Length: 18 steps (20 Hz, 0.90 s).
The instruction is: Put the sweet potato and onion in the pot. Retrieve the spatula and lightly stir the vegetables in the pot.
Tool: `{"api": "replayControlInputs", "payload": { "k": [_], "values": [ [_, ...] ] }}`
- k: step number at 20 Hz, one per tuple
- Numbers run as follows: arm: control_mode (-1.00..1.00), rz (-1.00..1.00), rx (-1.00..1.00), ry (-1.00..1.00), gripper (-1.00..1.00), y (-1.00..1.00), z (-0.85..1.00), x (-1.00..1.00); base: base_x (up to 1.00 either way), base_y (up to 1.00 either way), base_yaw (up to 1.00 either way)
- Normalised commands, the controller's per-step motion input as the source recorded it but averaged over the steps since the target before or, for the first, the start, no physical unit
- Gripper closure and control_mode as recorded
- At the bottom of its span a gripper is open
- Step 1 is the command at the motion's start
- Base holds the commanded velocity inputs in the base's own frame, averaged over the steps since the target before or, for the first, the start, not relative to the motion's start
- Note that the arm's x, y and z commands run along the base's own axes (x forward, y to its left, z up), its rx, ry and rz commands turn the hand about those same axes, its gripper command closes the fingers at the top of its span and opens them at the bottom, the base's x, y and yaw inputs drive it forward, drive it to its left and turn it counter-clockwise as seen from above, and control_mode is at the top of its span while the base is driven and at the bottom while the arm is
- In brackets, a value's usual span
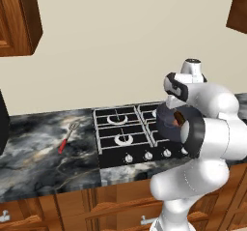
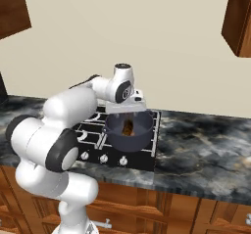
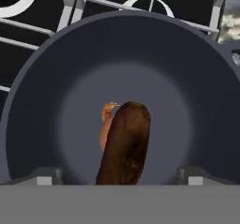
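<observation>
Left base view – spatula (image 1: 67,136): lies flat on the dark marbled counter (image 1: 38,152), left of the stove (image 1: 130,133) and well apart from it; red handle toward the near-left, wiry head toward the far-right.
Left base view – pot (image 1: 166,123): sits on the right side of the stove, largely masked by the arm; a brown patch shows inside at its rim.
Left base view – bearing: from the pot the spatula lies far to the robot's left, across the whole stove; its long axis runs diagonally to the counter edge.

Right base view – tool (image 2: 128,111): hangs directly over the mouth of the pot (image 2: 128,130); finger state hard to read here.
Right base view – sweet potato (image 2: 128,126): in the pot, just below the tool.

Hand view – tool (image 3: 120,176): fingers (image 3: 44,176) spread wide, one at each lower corner, gripping nothing.
Hand view – sweet potato (image 3: 125,143): dark-brown oblong between the spread tips, long axis pointing away from the camera; whether it is resting on the pot floor cannot be told.
Hand view – onion (image 3: 107,124): orange-brown, on the pot floor, touching or just behind the sweet potato's left side.

Judgement – next: both vegetables appear to be in the pot; the coming move likely calls for a long reach leftward, with the tool turned across the spatula's diagonal handle.
</observation>
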Motion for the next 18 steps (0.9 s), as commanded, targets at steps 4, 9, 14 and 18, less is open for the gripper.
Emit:
{"api": "replayControlInputs", "payload": {
  "k": [4,9,14,18],
  "values": [
    [-1.00,0.04,0.00,0.00,-1.00,0.75,0.52,-0.67,0.00,0.00,0.00],
    [-1.00,0.01,-0.01,0.00,-1.00,1.00,0.06,-0.13,0.00,0.00,0.00],
    [-1.00,0.00,-0.02,0.00,-1.00,1.00,-0.05,0.06,0.00,0.00,0.00],
    [-1.00,0.00,-0.02,0.05,-1.00,1.00,-0.03,0.04,0.00,0.00,0.00]
  ]
}}
